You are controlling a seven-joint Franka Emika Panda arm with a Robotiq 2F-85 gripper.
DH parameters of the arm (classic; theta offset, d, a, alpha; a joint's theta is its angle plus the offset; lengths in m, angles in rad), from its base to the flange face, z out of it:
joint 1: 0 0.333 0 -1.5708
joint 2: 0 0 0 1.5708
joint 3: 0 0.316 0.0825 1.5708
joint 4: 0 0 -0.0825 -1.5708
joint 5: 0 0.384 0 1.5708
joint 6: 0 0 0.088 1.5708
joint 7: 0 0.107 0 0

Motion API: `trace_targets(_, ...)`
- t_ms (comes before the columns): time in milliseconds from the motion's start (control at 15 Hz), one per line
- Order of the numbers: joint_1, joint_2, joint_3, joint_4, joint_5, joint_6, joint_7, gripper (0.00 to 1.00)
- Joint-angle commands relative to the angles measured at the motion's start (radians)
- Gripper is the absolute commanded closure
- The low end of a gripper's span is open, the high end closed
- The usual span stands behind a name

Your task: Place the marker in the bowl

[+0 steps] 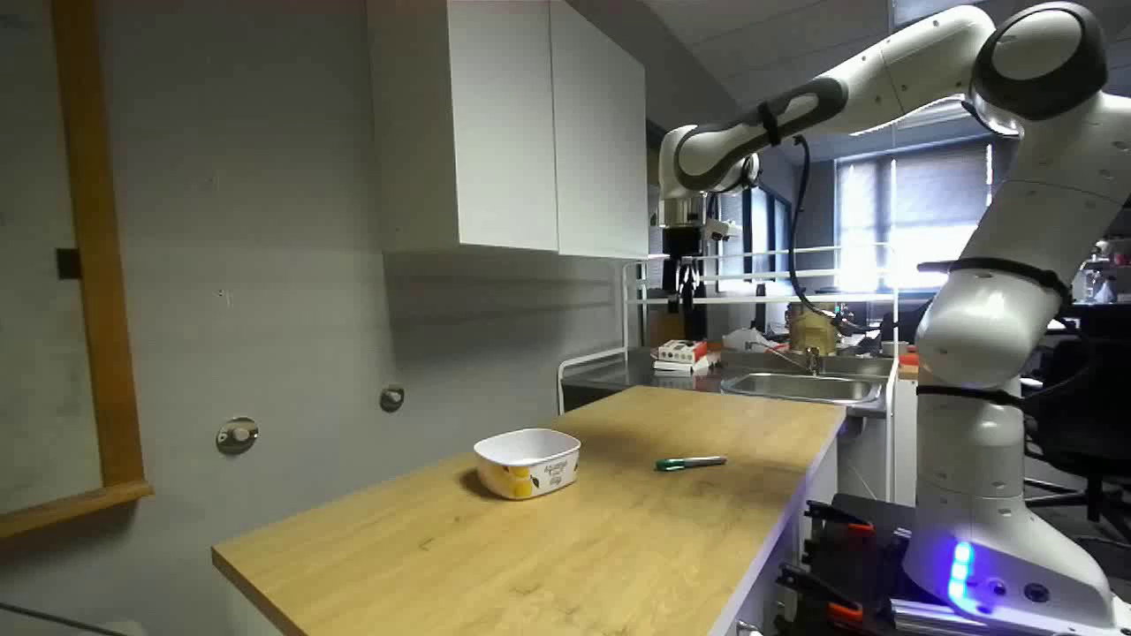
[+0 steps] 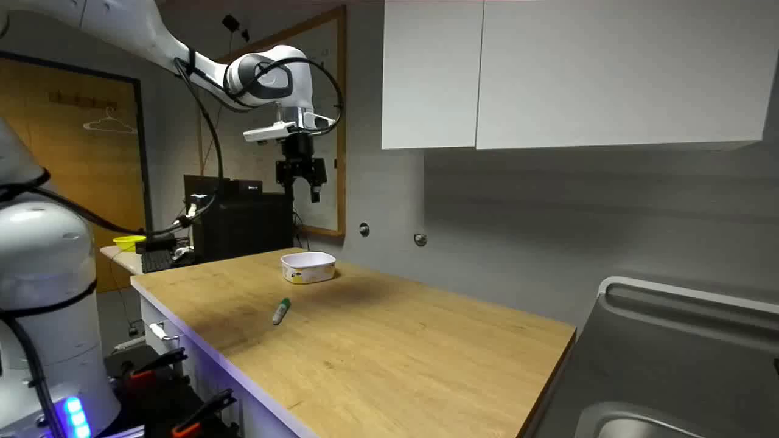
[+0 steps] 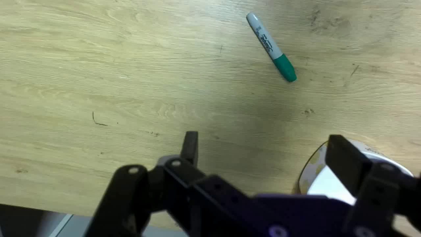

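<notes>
1. marker lies flat on the tabletop, apart from the bowl.
2. gripper: jaws spread wide, nothing between them.
3. judged: light, stiff, not fragile; smooth, round, could roll or slip.
4. hold: across its middle, jaws square to its length.

1. The table has a flat, light wood top with visible grain and a few small dark marks; one long edge shows pale in both exterior views.
2. The bowl stands upright on the wood, near the opposite long edge: rounded corners, white inside, yellow patches and dark lettering outside.
3. The marker lies on its side on the wood, apart from the bowl, between it and the pale edge, its green end pointing roughly toward the bowl.
</notes>
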Motion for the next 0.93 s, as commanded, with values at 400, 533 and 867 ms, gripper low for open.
trace_targets(400,0.0,0.0,0.0,0.001,0.0,-0.002,0.0,0.0)
trace_targets(533,-0.002,0.028,-0.003,0.007,-0.002,0.01,0.002,0.0)
trace_targets(867,-0.001,0.199,-0.011,0.01,-0.002,0.085,-0.016,0.0)
